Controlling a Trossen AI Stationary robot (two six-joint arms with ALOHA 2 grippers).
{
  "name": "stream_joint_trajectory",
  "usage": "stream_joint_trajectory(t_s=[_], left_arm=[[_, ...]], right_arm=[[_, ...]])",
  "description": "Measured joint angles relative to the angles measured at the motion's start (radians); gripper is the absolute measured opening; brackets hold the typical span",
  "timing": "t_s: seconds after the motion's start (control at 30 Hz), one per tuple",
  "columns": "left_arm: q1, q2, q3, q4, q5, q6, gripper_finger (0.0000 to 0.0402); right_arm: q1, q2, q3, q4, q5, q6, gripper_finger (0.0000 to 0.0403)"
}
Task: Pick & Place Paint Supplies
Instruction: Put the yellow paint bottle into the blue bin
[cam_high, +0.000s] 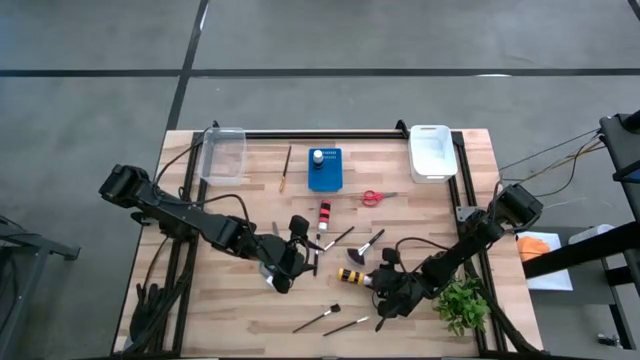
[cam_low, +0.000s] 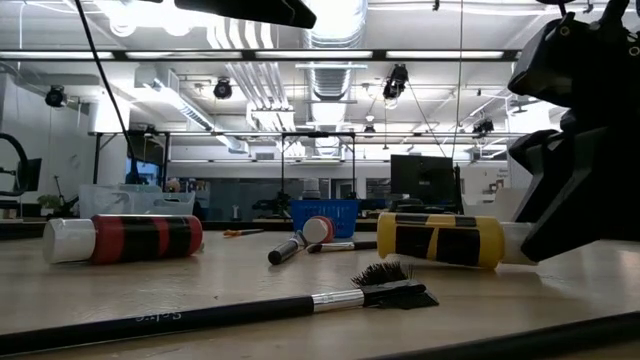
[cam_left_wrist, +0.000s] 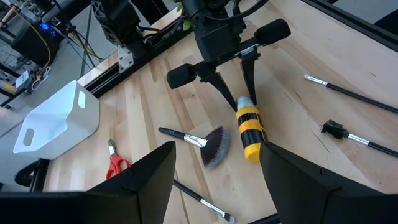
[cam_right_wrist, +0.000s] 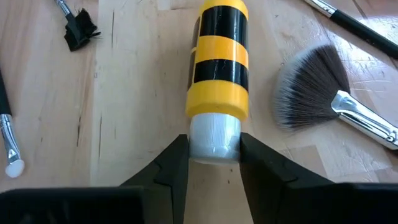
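A yellow paint bottle with black bands (cam_right_wrist: 217, 56) lies on its side on the table, also in the high view (cam_high: 351, 276) and the low view (cam_low: 440, 240). My right gripper (cam_right_wrist: 213, 142) sits at its white cap end, shut on it. My left gripper (cam_left_wrist: 217, 152) hovers open to the bottle's left (cam_high: 300, 250), its fingers wide apart above a thin dark brush, with a grey fan brush (cam_left_wrist: 214, 144) farther right. A red-and-black paint bottle (cam_high: 325, 213) lies farther back. Red scissors (cam_high: 375, 198), a wooden-handled brush (cam_high: 286, 168) and thin dark brushes (cam_high: 318, 318) lie loose on the table. My right gripper pinches the yellow bottle's white cap (cam_right_wrist: 214, 127) between its two fingers (cam_right_wrist: 177, 158), one on each side. It comes in slanting down from the table's right, in line with the bottle's length. The bottle lies flat on the table.
A blue square holder (cam_high: 325, 170) stands at the far middle, a clear bin (cam_high: 223, 152) at far left and a white bin (cam_high: 432, 152) at far right. A green plant (cam_high: 463, 303) sits near the right arm. Another thin brush (cam_high: 348, 325) lies toward the near edge.
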Motion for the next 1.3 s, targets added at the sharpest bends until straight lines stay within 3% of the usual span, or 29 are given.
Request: stream_joint_trajectory(t_s=[0.33, 0.47, 0.6, 0.87, 1.3], left_arm=[[0.000, 0.004, -0.005, -0.004, 0.044, -0.032, 0.0240], [0.000, 0.041, -0.005, 0.041, 0.106, -0.040, 0.0234], [0.000, 0.114, -0.005, 0.147, 0.121, -0.036, 0.0185], [0.003, 0.189, 0.003, 0.273, 0.138, 0.004, 0.0012], [0.026, 0.221, 0.002, 0.336, 0.234, -0.019, 0.0003]], right_arm=[[0.001, -0.018, -0.003, -0.006, -0.005, -0.012, 0.0108], [0.002, -0.049, -0.003, 0.020, -0.004, -0.053, 0.0108], [0.003, -0.075, -0.003, 0.064, -0.004, -0.096, 0.0108], [0.016, -0.115, -0.002, 0.080, 0.022, -0.127, 0.0108], [0.020, -0.123, 0.059, 0.083, 0.058, -0.239, 0.0108]])
